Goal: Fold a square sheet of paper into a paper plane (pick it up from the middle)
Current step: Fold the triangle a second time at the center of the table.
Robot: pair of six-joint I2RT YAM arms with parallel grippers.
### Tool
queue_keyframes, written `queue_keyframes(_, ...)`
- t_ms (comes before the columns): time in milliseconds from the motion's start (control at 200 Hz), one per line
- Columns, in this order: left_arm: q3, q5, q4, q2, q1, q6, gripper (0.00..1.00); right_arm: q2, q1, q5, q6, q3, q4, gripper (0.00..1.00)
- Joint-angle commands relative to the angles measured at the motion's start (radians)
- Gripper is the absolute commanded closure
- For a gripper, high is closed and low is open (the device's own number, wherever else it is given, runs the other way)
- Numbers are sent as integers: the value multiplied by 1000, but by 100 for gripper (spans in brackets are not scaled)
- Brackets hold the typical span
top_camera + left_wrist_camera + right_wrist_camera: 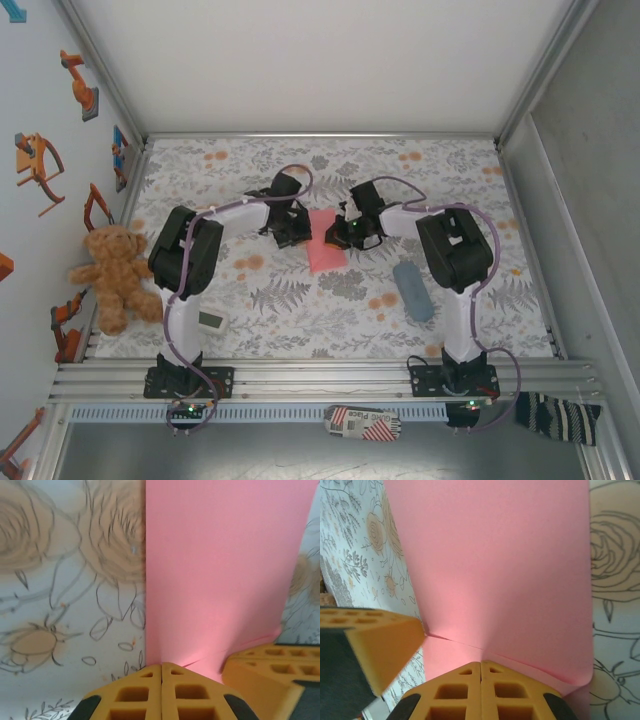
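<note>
Both grippers are pressed on the square sheet of paper [327, 250], which sits mid-table on the floral cloth [300, 300] between them. Your left gripper [161, 669] pinches the sheet's left side, pads almost together. Your right gripper [481, 666] presses on the right side with its tips shut. Between the two tips, the paper creases and buckles.
</note>
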Motion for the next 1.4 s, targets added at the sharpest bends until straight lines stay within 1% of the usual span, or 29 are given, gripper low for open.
queue_keyframes(0,58,17,17,-33,8,1,89,46,5,99,94,-82,-13,100)
queue_keyframes(50,46,37,54,-58,6,-23,86,46,5,105,111,-88,-3,100)
queue_keyframes(125,1,62,111,-90,-1,-68,85,38,5,117,129,-94,3,100)
queue_keyframes(260,-84,115,191,-115,-24,-139,85,32,5,132,151,-98,-2,100)
queue_keyframes(391,-127,143,206,-107,-53,-164,86,37,5,129,166,-97,0,100)
queue_keyframes(641,-166,157,189,-98,-80,-148,87,40,4,127,170,-95,-6,100)
queue_keyframes(906,-196,108,108,-120,-102,-92,87,45,2,129,172,-89,-13,100)
queue_keyframes(1117,-197,104,107,-128,-113,-73,85,58,2,124,173,-83,-16,100)
queue_keyframes(1392,-194,58,78,-131,-108,-43,84,62,1,127,171,-81,-25,100)
